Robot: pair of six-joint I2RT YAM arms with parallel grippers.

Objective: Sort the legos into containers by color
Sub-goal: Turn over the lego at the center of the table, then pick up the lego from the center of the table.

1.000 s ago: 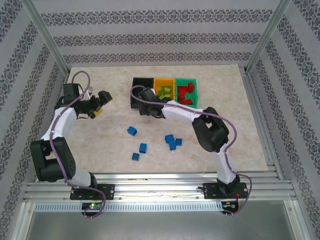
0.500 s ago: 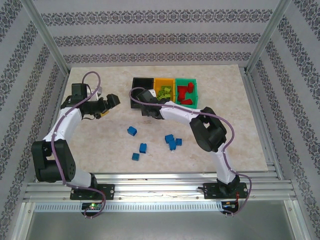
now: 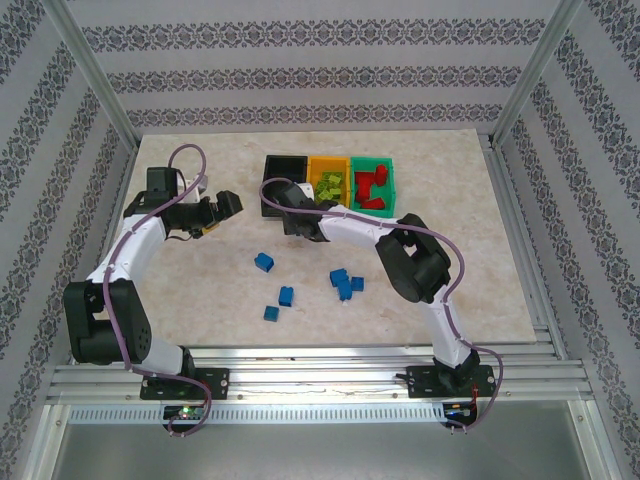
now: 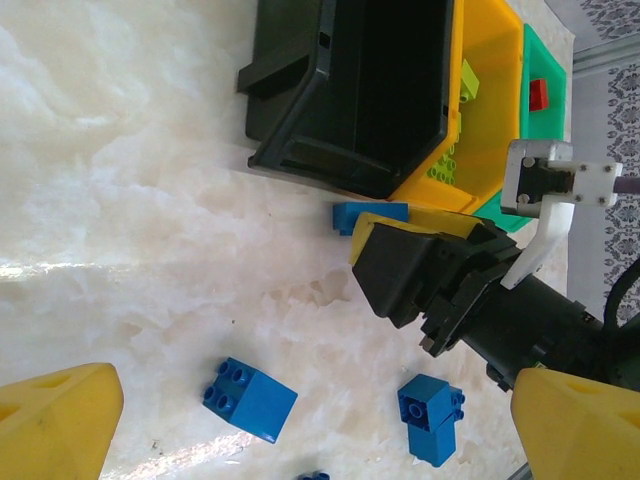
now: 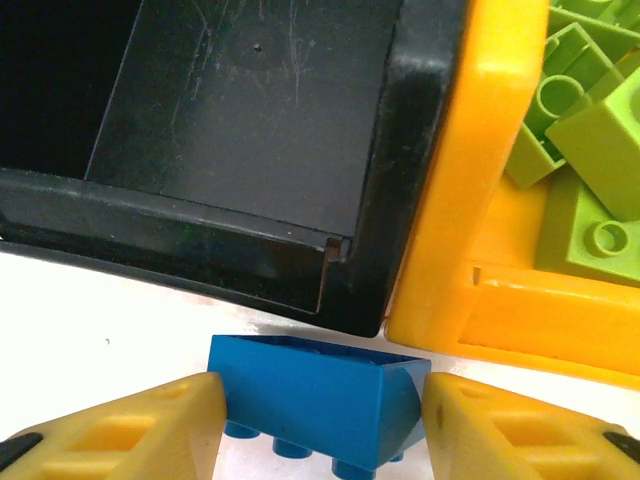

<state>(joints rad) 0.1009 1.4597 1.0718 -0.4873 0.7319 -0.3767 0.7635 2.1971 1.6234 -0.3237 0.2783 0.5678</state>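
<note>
Lime legos (image 5: pixel 590 130) are held in the orange-yellow bin (image 5: pixel 470 150), red legos (image 3: pixel 371 190) in the green bin (image 3: pixel 372 161). A blue lego (image 5: pixel 310 385) is gripped by the right pincer (image 5: pixel 322 405) before the black bin (image 5: pixel 250 110); the left pincer (image 3: pixel 226 204) is spread wide.

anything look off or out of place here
One thing: the blue brick pinched in the right gripper sits skewed between the fingers, and it is just outside the black bin's front wall rather than over its opening. Nothing looks spilled or damaged.
</note>
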